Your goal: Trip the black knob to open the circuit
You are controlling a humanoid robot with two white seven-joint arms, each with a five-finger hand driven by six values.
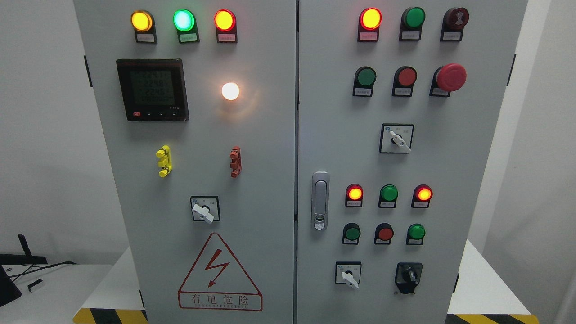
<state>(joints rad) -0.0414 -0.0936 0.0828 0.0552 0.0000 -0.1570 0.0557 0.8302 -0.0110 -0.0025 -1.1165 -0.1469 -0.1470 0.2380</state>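
The black knob (pixel 408 275) sits low on the right door of a grey electrical cabinet (pixel 279 148), at the bottom right of the control panel. Its handle points roughly straight up. To its left is a white-handled rotary switch (pixel 348 275). Neither of my hands nor any arm shows in the head view.
The right door carries lit red lamps (pixel 371 18), green and red push buttons, a red mushroom stop button (pixel 451 77), a white selector (pixel 397 139) and a door latch (pixel 320 200). The left door holds a meter (pixel 152 89), lamps and a high-voltage warning sign (pixel 219 274).
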